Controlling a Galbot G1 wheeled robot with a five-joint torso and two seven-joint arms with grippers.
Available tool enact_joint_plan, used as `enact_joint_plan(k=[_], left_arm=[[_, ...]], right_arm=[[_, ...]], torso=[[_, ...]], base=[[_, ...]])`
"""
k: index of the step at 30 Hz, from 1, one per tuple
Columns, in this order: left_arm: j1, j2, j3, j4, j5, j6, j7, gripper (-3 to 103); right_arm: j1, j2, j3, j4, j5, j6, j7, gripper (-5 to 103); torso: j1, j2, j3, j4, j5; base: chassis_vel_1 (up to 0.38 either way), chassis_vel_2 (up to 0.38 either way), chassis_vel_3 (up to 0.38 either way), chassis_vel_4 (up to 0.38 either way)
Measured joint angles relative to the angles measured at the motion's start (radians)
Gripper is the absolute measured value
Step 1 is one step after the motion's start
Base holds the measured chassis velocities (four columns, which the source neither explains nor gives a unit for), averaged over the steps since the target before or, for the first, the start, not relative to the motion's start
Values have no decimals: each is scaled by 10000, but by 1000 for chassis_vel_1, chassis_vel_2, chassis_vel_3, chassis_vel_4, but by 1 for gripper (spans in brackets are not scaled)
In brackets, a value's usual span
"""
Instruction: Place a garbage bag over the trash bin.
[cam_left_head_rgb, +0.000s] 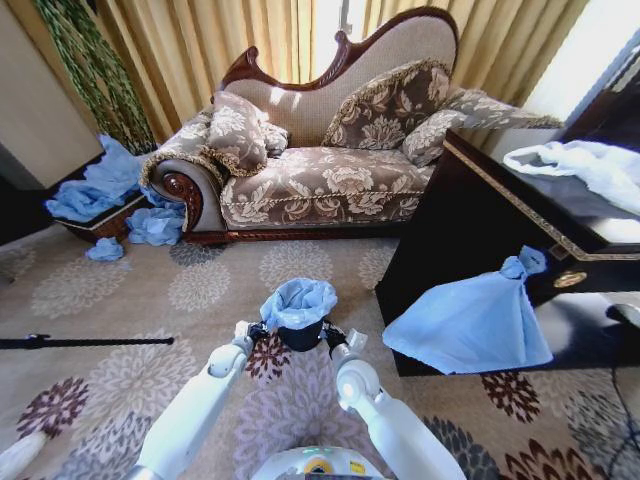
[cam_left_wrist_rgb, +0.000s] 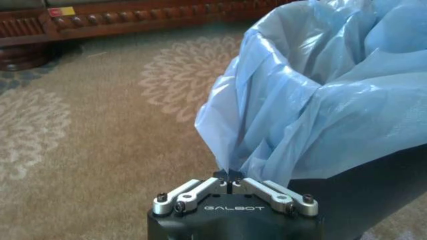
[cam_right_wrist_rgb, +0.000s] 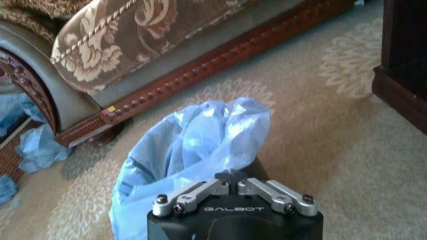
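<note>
Basically both pincers clamp the garbage bag (cam_left_head_rgb: 299, 301) hem, left pincer (cam_left_wrist_rgb: 228, 176) and right pincer (cam_right_wrist_rgb: 231, 175) spreading it over the trash bin (cam_left_head_rgb: 301, 335).

A beige patterned carpet floor (cam_left_head_rgb: 200, 300) carries everything in this room.

On it, out in the open, stands the small black cylindrical trash bin (cam_left_head_rgb: 300, 336), its rim draped in a thin, wrinkly light-blue garbage bag (cam_left_head_rgb: 298, 301). Behind it sits a floral brown sofa with carved dark wood trim (cam_left_head_rgb: 320, 185). Beside the sofa's end, crumpled light-blue plastic bags (cam_left_head_rgb: 155, 226) lie loose on the carpet near a low wicker basket (cam_left_head_rgb: 100, 222). To one side a dark wooden desk (cam_left_head_rgb: 470, 220) rests on the floor, and a thin black rod (cam_left_head_rgb: 80, 342) lies flat opposite.
</note>
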Motion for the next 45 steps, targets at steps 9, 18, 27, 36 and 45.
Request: enact_joint_plan(k=[9, 18, 27, 36, 45], left_arm=[[60, 129, -154, -46, 25, -69, -116, 15], [246, 258, -413, -352, -248, -214, -98, 47], [203, 209, -301, -230, -262, -238, -7, 81], [194, 94, -268, -235, -191, -243, -1, 100], [57, 90, -233, -128, -175, -243, 2, 89]], right_arm=[[-129, -1, 12, 198, 0, -27, 8, 33], [-264, -57, 306, 373, -196, -44, -124, 66], [1328, 740, 685, -1408, 93, 64, -325, 97], [2406, 1143, 1353, -2935, 1737, 146, -614, 100], [2327, 1455, 2057, -3236, 3680, 10, -649, 100]], torso=[[0, 0, 0, 1, 0], [0, 0, 0, 0, -2], [2, 0, 0, 2, 0], [2, 0, 1, 1, 0], [1, 0, 1, 0, 0]], base=[[0, 0, 0, 0], [0, 0, 0, 0], [0, 0, 0, 0], [0, 0, 0, 0], [0, 0, 0, 0]])
